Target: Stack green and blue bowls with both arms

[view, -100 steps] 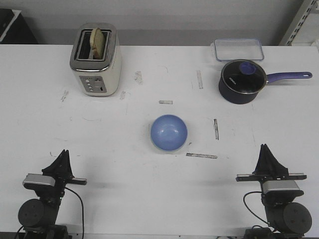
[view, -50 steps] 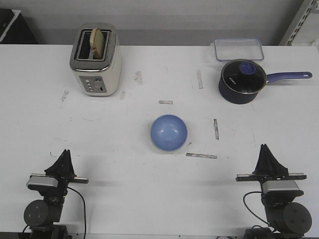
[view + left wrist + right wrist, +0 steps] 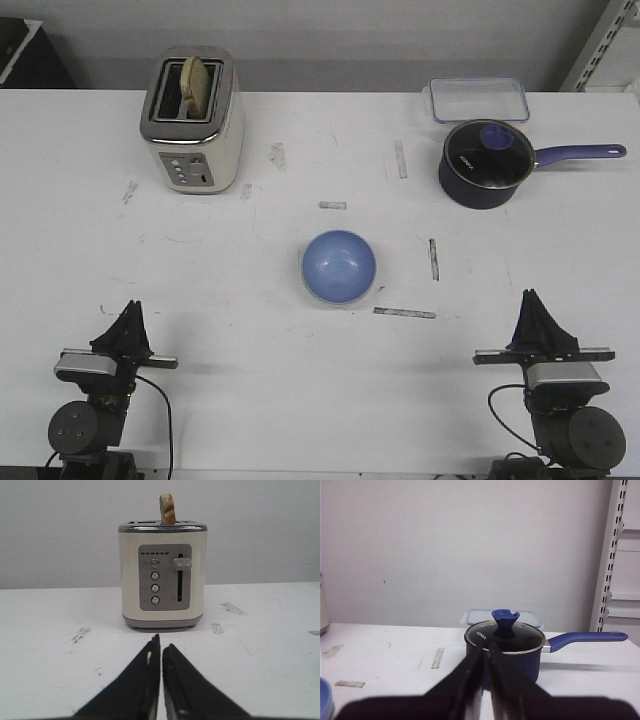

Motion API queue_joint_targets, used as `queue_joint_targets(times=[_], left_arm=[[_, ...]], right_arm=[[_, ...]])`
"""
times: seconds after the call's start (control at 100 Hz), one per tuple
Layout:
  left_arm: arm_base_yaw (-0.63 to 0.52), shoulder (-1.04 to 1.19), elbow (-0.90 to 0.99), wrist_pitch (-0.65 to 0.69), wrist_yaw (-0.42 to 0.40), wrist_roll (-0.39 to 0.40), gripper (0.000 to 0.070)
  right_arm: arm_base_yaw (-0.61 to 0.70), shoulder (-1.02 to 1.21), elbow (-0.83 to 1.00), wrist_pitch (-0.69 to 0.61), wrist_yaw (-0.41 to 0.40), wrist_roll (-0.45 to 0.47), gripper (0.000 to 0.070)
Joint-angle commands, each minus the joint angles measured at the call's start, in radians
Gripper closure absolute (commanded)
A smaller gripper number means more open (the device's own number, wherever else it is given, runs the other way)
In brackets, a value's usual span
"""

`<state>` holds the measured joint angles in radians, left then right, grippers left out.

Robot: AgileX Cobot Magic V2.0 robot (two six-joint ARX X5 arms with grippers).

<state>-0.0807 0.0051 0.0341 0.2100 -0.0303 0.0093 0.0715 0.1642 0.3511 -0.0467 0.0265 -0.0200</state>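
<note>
Looking over the white desk (image 3: 250,380), we see the blue bowl (image 3: 339,266) sitting upright near the middle, between both arms and well apart from each. A thin pale rim shows under its near edge; we cannot tell whether that is the green bowl. Our left tool (image 3: 126,322) rests at the near left edge, its fingers pressed together on nothing — it faces the cream toaster (image 3: 162,575) with a slice of toast (image 3: 167,509). Our right tool (image 3: 534,314) is likewise narrowed to a slit, empty, facing the navy saucepan (image 3: 505,650) and the clear container (image 3: 479,99) behind it.
</note>
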Motion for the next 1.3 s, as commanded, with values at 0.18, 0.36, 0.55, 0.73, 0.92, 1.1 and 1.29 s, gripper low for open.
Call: queue_joint_targets(times=[0.18,0.36,0.55,0.73,0.92,1.1,1.29], left_arm=[[0.0,-0.002,-0.021,0.016,-0.003,-0.002,0.0699],[0.0,-0.002,-0.021,0.016,-0.003,-0.002,0.0699],[0.0,-0.002,-0.021,0.016,-0.003,-0.002,0.0699],[0.0,-0.002,-0.021,0.016,-0.003,-0.002,0.0699],[0.0,-0.002,-0.021,0.015,-0.003,-0.002,0.0699],[0.0,-0.002,-0.021,0.016,-0.003,-0.002,0.0699],[0.0,-0.002,-0.021,0.016,-0.003,-0.002,0.0699]], right_arm=[[0.001,-0.011,-0.011,0.032,-0.001,-0.003,0.0693],[-0.029,-0.089,-0.135,0.147,0.002,-0.003,0.0693],[-0.034,-0.163,-0.267,0.161,-0.004,-0.003,0.0693],[-0.034,-0.163,-0.33,0.187,-0.005,-0.003,0.0693],[-0.034,-0.163,-0.339,0.137,-0.023,-0.003,0.0693],[-0.034,-0.163,-0.339,0.136,-0.023,-0.003,0.0693],[-0.033,-0.163,-0.339,0.136,-0.023,-0.003,0.0693]])
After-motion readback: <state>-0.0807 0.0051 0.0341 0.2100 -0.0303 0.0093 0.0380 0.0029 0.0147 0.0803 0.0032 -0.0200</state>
